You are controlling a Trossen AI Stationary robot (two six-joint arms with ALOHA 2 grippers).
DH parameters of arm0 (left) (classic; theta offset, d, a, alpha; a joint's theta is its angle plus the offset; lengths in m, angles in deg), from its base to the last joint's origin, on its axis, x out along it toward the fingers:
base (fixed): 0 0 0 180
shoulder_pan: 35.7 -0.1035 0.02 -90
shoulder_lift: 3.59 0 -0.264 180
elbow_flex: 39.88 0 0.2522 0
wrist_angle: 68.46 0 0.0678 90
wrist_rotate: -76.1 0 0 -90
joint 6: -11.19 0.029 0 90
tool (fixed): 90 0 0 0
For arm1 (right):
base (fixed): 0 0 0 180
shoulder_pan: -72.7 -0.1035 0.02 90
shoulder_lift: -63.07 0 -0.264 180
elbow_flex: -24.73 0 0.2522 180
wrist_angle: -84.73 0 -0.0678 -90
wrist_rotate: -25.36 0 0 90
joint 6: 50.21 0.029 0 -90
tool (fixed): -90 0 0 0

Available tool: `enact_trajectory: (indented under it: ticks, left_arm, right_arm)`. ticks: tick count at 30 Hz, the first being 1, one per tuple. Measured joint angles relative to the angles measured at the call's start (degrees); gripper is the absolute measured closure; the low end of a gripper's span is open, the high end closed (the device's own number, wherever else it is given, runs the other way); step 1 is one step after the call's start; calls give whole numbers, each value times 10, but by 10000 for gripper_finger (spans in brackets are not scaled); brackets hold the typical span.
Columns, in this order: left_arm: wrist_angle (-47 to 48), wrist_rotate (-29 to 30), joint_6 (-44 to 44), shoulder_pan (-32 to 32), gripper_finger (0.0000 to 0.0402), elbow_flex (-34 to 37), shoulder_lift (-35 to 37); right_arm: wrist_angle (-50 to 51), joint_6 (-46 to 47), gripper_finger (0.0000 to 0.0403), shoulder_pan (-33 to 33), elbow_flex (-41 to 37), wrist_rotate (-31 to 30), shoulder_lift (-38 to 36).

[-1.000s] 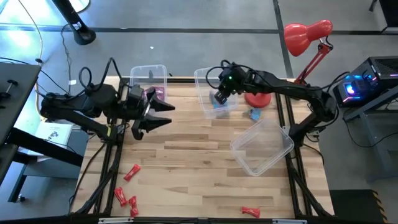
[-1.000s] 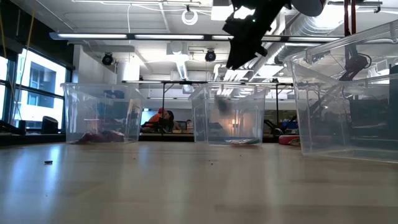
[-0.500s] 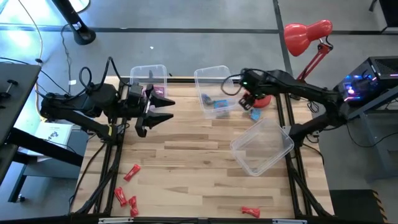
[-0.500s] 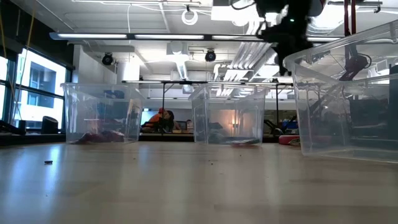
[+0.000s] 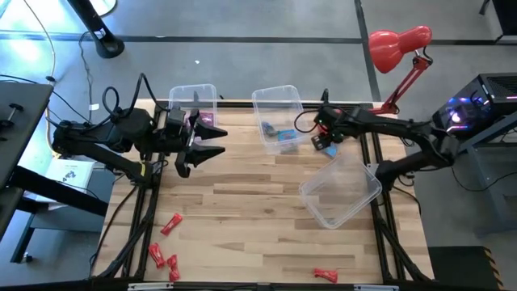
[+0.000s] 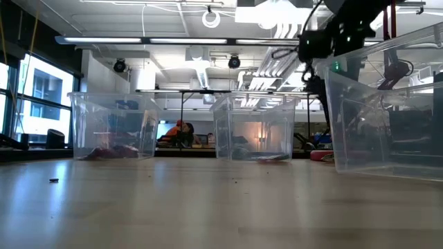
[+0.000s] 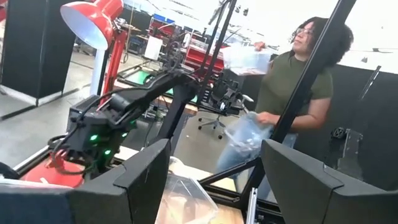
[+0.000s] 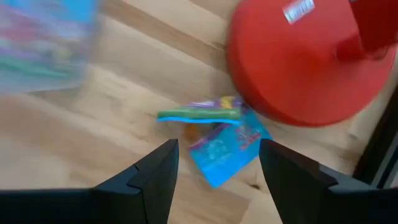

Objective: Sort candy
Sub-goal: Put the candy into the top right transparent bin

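The right claw (image 5: 321, 142) hangs just beside the red lamp's base (image 8: 311, 59), over the gap between that base and the middle clear bin (image 5: 279, 115); its two dark fingers (image 8: 152, 177) stand apart with nothing between them, and below them on the counter (image 5: 250, 210) lie a blue packet (image 8: 227, 146) and a green-edged one (image 8: 199, 113), both touching or nearly touching the lamp's base. Blue packets (image 5: 283, 136) sit inside the middle clear bin, toward its front end; purple-magenta packets (image 5: 203, 121) sit in the far-left clear bin (image 5: 194, 101), well apart from the lamp. The left claw (image 5: 208, 148) hovers next to that far-left bin, fingers spread and empty, pointing across the counter toward the lamp. A third clear bin (image 5: 341, 190) lies skewed on the counter near the lamp, on the front side of it. Red twisted sweets (image 5: 164, 242) are scattered at the front corner of the counter farthest from the lamp, with one more red sweet (image 5: 325, 276) at the front edge, closer to the lamp's side. Beyond the counter, in the left wrist view, a person (image 7: 292, 93) in a dark green shirt holds a clear container.
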Motion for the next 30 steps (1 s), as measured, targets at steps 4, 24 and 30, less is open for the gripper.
enact_trajectory:
  ticks: [4, 24, 30]
  left_arm:
    - [1, 0, -16, 0, 154, 0, 0]
    - [16, 0, -26, 0, 154, 0, 0]
    - [17, 6, -26, -2, 154, 0, 9]
  right_arm:
    - [-8, 10, 183, 18, -22, 17, 44]
    - [-113, -49, 299, 9, -60, 5, 134]
    - [-38, -88, 385, -9, -61, 17, 60]
